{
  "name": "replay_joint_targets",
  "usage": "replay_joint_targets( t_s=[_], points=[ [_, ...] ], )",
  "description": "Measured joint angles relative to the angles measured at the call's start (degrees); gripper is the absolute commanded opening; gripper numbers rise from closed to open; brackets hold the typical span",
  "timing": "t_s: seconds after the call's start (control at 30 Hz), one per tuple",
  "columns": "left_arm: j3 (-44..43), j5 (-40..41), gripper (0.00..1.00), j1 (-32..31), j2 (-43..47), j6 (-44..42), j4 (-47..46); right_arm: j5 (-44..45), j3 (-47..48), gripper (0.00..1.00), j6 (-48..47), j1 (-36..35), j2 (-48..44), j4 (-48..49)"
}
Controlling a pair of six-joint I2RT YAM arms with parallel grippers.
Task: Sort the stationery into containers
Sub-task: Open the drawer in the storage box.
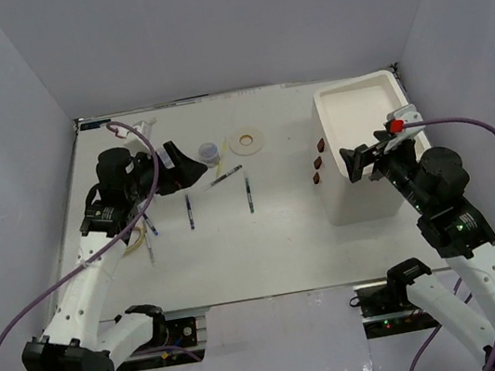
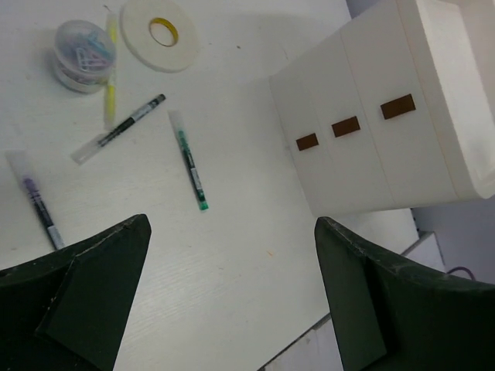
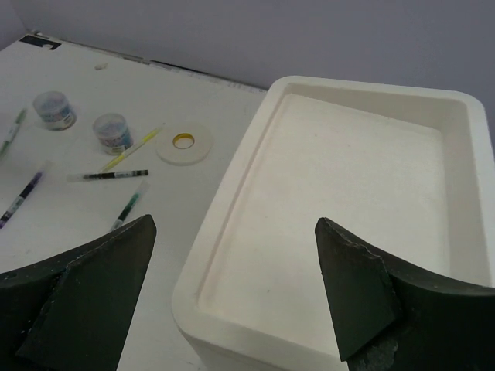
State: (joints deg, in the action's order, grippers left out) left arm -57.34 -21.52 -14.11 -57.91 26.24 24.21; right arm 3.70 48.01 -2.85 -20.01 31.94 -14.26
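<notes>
1. Your left fingers (image 2: 93, 294) are dark, matte wedges. They are spread wide with nothing between them, above the tabletop (image 1: 267, 248) at about 10 o'clock from its middle.
2. Your right fingers (image 3: 85, 301) have the same wedge shape. They are also parted and empty, over the near end of the organiser's tray.
3. The tabletop is white and faintly grained. A strip of it lies bare between the pens and the drawer fronts.
4. The slim pens are left of centre and some of them close together. In the top view the green pen (image 2: 190, 166) and the purple pen (image 2: 35, 201) lie with their long axes 12 to 6. The black pen (image 2: 120, 129) slants roughly 2 to 8.
5. The white organiser (image 1: 362, 195) sits at 3 o'clock. It is a smooth plastic box with rounded corners, its long axis 12 to 6. Its three brown handles (image 1: 317, 162) face 9 o'clock. The shallow tray on top has a raised rim.
6. The pale yellow pen (image 2: 110, 85) points about 1 to 7. It lies just beside a round clear jar (image 2: 83, 54) holding bluish clips.
7. The tape ring (image 1: 246, 140) is flat and cream, and lies at 12 o'clock near the far edge.
</notes>
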Motion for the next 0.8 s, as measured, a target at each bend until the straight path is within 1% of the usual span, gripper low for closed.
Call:
replay_joint_targets(
  t_s=[0.13,0.23,0.37,0.43,0.57,0.67,0.8],
  points=[
    [0.79,-5.2,0.98,-1.9,-6.78,5.57,-7.1,-4.48,3.63,0.9,1.36,0.0,4.83,-1.9],
    [0.52,-7.3,0.98,-5.73,-12.26,9.31,-12.59,-4.9,5.88,0.9,3.15,0.0,8.02,-2.69],
    [-1.62,-9.42,0.97,-12.7,-21.33,15.21,-20.9,-4.63,6.56,0.9,5.07,0.0,10.1,-3.19],
    [-3.17,-9.68,0.93,-15.47,-25.68,18.36,-24.9,-4.55,6.56,0.9,5.57,0.0,10.14,-3.56],
    [-7.56,-8.5,0.9,-20.92,-34.12,24.17,-31.15,-4.57,6.56,0.9,5.86,0.0,10.01,-3.63],
    [-10.8,-7.21,0.88,-23.76,-39.47,28.22,-34.8,-4.63,6.56,0.9,5.88,0.0,10.1,-3.67],
    [-13.38,-6.49,0.85,-26.01,-44.15,32.24,-39.45,-5.14,6.56,0.9,5.81,0.0,10.27,-3.72]
  ],
)
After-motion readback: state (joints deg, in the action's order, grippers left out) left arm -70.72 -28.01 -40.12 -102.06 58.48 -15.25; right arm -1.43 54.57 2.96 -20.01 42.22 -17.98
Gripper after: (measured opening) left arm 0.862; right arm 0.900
